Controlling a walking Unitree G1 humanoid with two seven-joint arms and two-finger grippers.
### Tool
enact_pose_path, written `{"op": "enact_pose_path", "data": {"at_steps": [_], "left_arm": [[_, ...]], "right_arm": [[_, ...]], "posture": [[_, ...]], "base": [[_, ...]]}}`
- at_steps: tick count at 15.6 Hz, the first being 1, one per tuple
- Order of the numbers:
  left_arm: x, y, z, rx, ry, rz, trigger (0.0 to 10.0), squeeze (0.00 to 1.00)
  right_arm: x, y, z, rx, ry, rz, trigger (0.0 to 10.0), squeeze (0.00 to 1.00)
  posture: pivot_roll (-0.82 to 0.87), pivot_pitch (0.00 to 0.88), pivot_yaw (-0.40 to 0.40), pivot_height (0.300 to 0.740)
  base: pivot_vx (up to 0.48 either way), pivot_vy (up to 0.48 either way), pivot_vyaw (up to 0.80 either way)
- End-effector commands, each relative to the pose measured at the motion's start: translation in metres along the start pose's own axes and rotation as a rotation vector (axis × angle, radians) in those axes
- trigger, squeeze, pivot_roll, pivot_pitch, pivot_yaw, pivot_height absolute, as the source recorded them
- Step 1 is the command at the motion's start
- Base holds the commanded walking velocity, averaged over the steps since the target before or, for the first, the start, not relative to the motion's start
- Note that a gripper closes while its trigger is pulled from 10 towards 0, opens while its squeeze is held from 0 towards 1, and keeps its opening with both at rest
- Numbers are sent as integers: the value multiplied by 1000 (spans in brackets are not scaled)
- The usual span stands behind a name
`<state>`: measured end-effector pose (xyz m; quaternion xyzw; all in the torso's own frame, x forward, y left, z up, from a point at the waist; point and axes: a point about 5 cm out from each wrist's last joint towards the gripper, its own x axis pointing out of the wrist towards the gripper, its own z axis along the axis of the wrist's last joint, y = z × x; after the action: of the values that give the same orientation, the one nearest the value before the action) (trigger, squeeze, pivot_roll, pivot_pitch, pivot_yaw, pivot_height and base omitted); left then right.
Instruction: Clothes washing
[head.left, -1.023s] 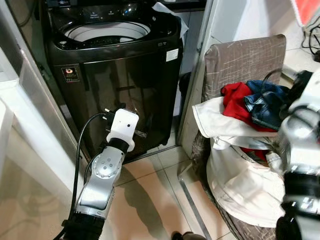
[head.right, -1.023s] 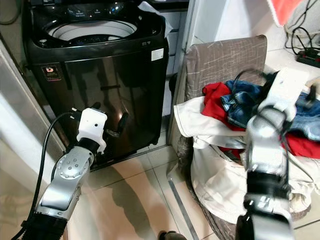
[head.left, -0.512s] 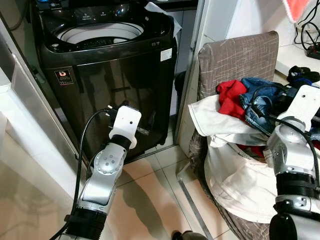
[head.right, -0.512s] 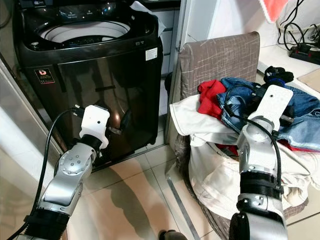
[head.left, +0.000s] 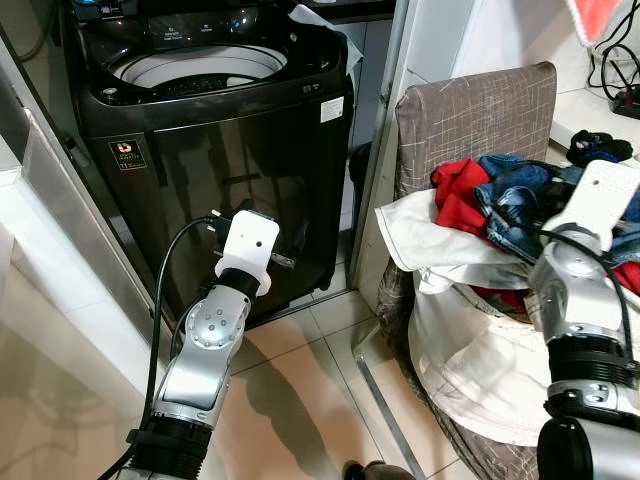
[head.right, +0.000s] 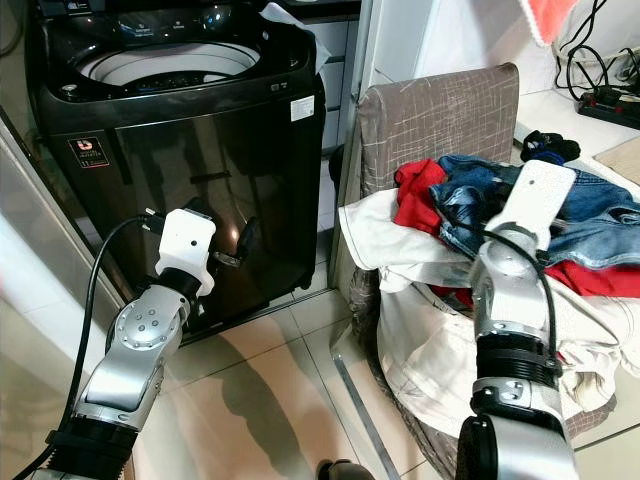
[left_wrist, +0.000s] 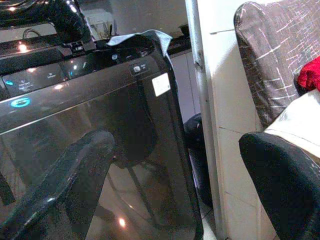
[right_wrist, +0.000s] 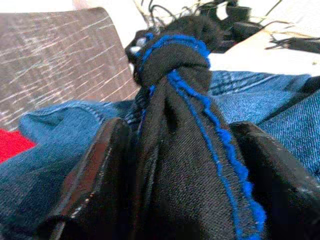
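R gripper (right_wrist: 180, 175) was clamped on a black cloth w/ blue stitched trim (right_wrist: 185, 125), atop blue denim jeans (head.right: 590, 215) on the brown fabric-covered chair. L gripper (left_wrist: 175, 185) hung w/ fingers spread, near the front of the glossy black top-load washing machine (head.left: 250, 140).

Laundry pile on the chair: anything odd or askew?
The white garment spills over the chair front toward the floor. The right gripper straddles a knotted black garment with blue trim atop the jeans.
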<state>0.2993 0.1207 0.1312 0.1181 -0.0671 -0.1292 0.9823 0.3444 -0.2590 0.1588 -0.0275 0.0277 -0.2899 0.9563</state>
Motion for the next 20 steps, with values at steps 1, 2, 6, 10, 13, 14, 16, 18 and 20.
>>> {"op": "enact_pose_path", "data": {"at_steps": [1,2,6,10,13,14,16,18,20], "left_arm": [[2,1,2,4,-6,6,10000,0],[2,1,2,3,-6,7,10000,0],[2,1,2,2,-4,6,10000,0],[2,2,1,-1,-3,5,10000,0],[3,2,2,6,-7,1,10000,0],[4,2,2,8,-9,-1,10000,0],[5,1,3,8,-11,-6,10000,0],[6,1,3,11,-14,-11,10000,0],[6,0,3,11,-15,-13,10000,0]], "right_arm": [[1,7,2,15,3,28,0,0],[1,9,2,17,-6,43,0,0],[-1,15,-2,20,-5,81,0,0],[-1,16,4,18,-40,90,0,0],[-4,19,6,19,-66,101,0,0],[-5,21,9,10,-89,109,0,0],[-7,25,15,-20,-143,136,0,0],[-8,25,18,-25,-164,139,0,0],[-11,27,31,-45,-250,150,0,0]], "posture": [[-58,15,-2,740],[-56,15,-3,740],[-52,17,-6,740],[-52,7,-3,740],[-54,1,-2,740],[-57,0,0,740],[-60,0,0,740],[-60,0,0,740],[-63,0,-1,740]], "base": [[0,0,0],[0,0,0],[0,0,0],[0,0,0],[0,0,0],[0,0,0],[0,0,0],[0,0,0],[0,0,0]]}}
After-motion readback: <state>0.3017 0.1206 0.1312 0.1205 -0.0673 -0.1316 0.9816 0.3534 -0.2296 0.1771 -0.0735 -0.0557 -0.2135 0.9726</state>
